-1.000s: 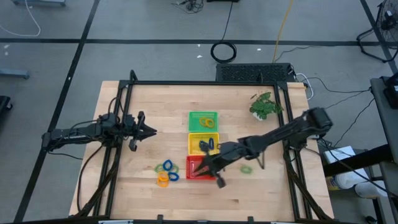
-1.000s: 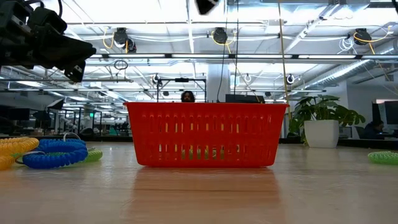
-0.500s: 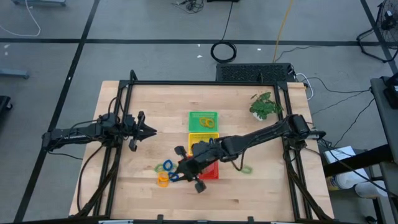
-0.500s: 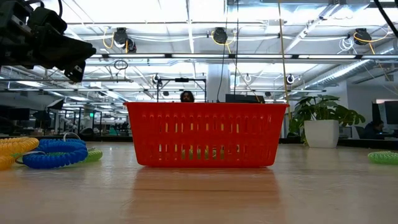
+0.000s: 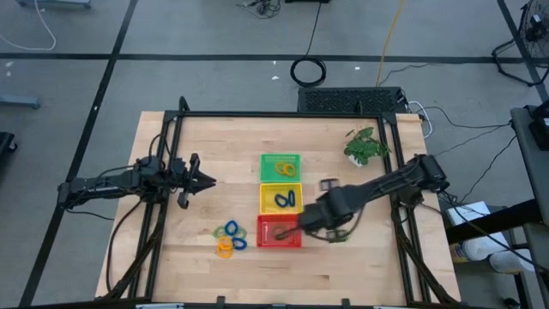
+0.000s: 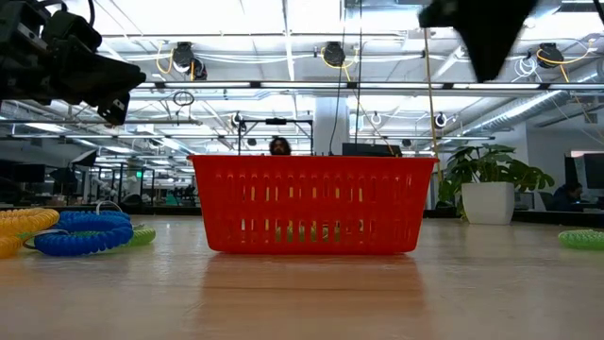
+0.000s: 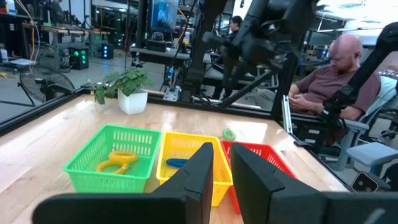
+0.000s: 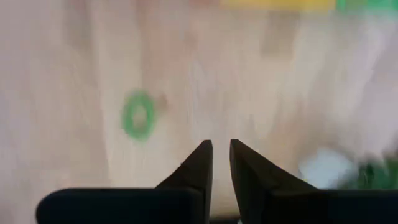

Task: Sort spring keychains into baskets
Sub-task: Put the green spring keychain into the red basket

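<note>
Three baskets stand in a row at mid-table: green [image 5: 280,168] holding two orange keychains [image 5: 287,169], yellow [image 5: 280,199] holding two blue ones [image 5: 285,201], and red [image 5: 279,233] nearest. A pile of blue, orange and green keychains [image 5: 229,239] lies left of the red basket. A lone green keychain [image 8: 138,115] lies flat to its right. My right gripper [image 5: 316,221] hovers high between the red basket and that keychain, pointing down, shut and empty. My left gripper [image 5: 206,180] waits slightly open at the table's left, above the wood.
A potted plant [image 5: 367,146] stands at the far right of the table. Bare wood lies along the near edge [image 6: 302,293] and between the left gripper and the baskets. A seated person [image 7: 329,74] shows beyond the table's right side.
My right gripper swept from over the red basket toward the pile on its left. It then swung quickly back right, past the red basket, toward the lone green keychain. The pile and the baskets have stayed where they were.
</note>
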